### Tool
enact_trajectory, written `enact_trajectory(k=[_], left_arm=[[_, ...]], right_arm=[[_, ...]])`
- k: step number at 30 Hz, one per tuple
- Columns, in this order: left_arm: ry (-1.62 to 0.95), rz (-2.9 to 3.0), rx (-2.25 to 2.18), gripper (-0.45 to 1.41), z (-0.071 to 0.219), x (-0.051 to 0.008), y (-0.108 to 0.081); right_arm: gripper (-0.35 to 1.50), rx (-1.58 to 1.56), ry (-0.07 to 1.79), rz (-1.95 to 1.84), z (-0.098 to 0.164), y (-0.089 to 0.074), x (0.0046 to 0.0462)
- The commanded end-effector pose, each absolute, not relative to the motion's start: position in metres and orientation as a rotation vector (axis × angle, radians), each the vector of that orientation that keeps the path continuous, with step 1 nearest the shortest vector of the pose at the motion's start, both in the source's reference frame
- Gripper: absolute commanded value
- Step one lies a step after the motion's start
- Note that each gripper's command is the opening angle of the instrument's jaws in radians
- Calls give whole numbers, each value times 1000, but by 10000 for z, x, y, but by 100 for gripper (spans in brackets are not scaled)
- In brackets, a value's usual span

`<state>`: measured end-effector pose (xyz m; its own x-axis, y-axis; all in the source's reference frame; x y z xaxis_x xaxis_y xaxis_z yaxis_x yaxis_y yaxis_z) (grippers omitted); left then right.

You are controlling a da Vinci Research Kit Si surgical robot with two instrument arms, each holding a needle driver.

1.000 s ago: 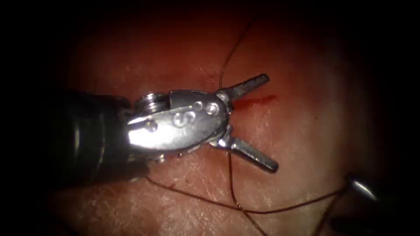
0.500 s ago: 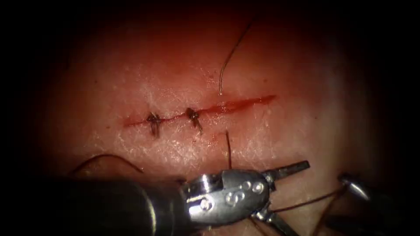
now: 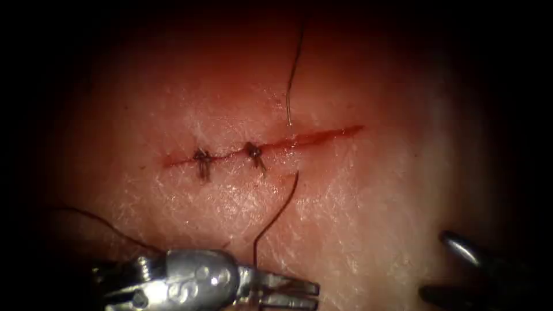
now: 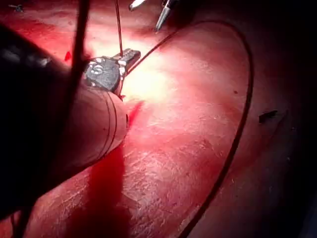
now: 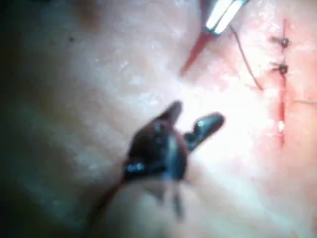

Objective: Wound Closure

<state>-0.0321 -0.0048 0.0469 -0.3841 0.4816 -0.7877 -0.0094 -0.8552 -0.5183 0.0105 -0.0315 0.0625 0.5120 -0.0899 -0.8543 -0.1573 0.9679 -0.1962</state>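
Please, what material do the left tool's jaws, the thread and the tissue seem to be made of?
The left tool looks like polished metal: silver, with bright glints. Its jaws are shut on the thread, which looks like a thin, dark, flexible fibre, since it bends in a soft curve; the exact material is unclear. The tissue looks soft and moist: pale pink, with a fine wrinkled sheen. The right tool holds nothing.

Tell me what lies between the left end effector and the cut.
In the endoscope view, thread runs from the left end effector toward the cut, over bare tissue.
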Motion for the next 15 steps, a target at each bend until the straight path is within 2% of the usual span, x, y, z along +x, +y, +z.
enact_trajectory(k=[1,5,15], left_arm=[[-637,2298,-1535,-45,476,-327,-51],[-566,2321,-1499,-45,449,-270,-44],[-522,2354,-1485,-45,449,-251,-52]], right_arm=[[129,-260,1039,41,631,-322,112],[129,-259,1042,40,632,-323,115],[129,-255,1044,35,633,-325,117]])
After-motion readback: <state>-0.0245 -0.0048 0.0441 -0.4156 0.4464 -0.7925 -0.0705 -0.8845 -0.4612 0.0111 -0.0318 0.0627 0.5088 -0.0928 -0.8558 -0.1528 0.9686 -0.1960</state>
